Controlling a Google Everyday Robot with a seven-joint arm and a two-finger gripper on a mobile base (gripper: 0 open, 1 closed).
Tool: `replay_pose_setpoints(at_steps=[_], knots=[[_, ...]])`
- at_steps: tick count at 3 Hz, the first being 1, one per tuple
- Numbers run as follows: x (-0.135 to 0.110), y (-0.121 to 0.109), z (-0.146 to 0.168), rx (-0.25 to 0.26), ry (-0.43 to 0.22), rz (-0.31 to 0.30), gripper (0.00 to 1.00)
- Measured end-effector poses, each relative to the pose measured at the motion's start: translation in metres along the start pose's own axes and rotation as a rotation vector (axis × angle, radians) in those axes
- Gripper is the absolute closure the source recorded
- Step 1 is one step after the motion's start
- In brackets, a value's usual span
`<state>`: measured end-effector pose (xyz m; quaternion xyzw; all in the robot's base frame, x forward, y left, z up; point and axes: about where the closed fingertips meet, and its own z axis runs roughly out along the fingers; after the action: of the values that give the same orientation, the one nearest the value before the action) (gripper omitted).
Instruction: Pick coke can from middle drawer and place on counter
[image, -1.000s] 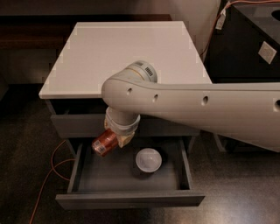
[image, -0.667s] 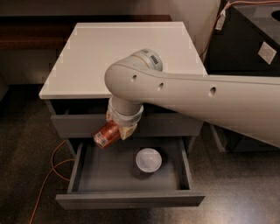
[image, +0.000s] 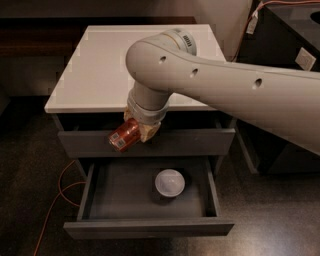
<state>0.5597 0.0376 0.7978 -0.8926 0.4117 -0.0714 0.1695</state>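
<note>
So your gripper (image: 139, 131) is hanging just under the front edge of the bench (image: 95, 75), in front of the upper drawer (image: 195, 142), and it's got the can (image: 122, 137). The tan fingers (image: 150, 131) are clamped around the can's right end. The can is lying pretty much on its side, tipped down to the left, and its lower-left end looks copper-orange like the rest of it. It's up in the air and not touching anything but the gripper.

Below it the drawer (image: 150, 227) is pulled way out. The only thing you can see inside is a white bowl (image: 169, 182), sitting upright a bit right of centre on the grey floor of the drawer. The can is above the drawer's back left part, well clear of the bowl.

The big white arm (image: 225, 90) comes in from the right and crosses over the bench's front right corner. There's also an orange cable (image: 61, 187) looping on the floor left of the drawer.
</note>
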Motion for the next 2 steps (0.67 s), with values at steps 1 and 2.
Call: replay_pose_setpoints(at_steps=[1, 2], knots=[[0.007, -0.010, -0.023, 0.028, 0.009, -0.008, 1.00], [0.030, -0.032, -0.063, 0.082, 0.023, 0.009, 1.00]])
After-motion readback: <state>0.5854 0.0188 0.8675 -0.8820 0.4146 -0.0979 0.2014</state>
